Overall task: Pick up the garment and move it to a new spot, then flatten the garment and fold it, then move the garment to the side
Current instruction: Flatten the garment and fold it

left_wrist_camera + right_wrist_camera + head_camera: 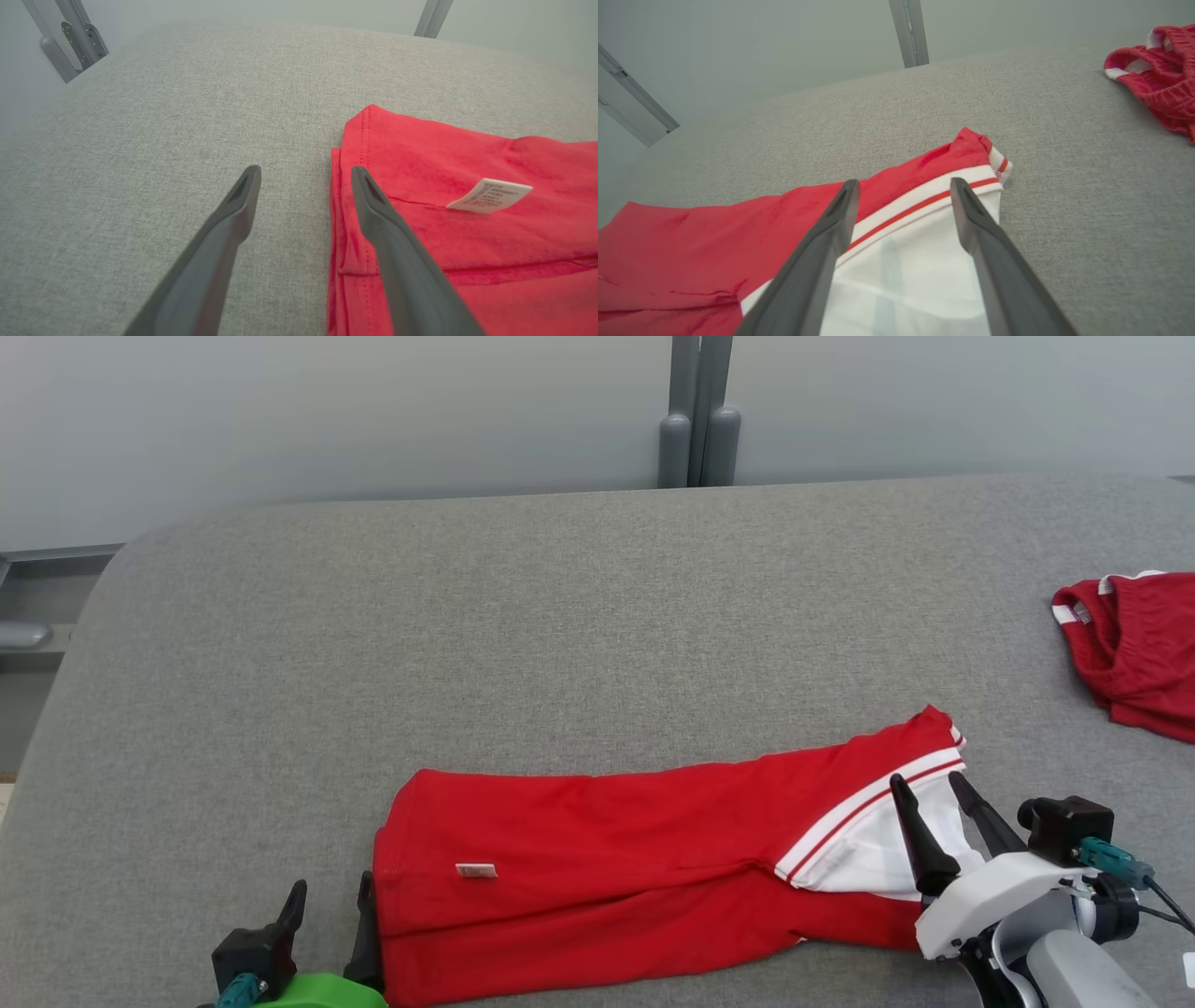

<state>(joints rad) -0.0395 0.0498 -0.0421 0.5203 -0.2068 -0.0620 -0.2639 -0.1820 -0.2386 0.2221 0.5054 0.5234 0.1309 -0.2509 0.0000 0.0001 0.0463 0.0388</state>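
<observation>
The garment (607,868) is red with a white panel and a white-and-red striped band at its right end. It lies folded lengthwise near the front edge of the grey surface (523,616). A small white label (488,196) sits on its left part. My left gripper (331,901) is open at the garment's left edge (345,196), one finger (373,210) over the cloth and the other over bare surface. My right gripper (934,793) is open above the white panel (906,275), holding nothing.
A second red garment (1134,649) with white trim lies crumpled at the right edge of the surface, also visible as a red garment (1157,74) in the right wrist view. Grey posts (698,415) stand behind the surface against a pale wall.
</observation>
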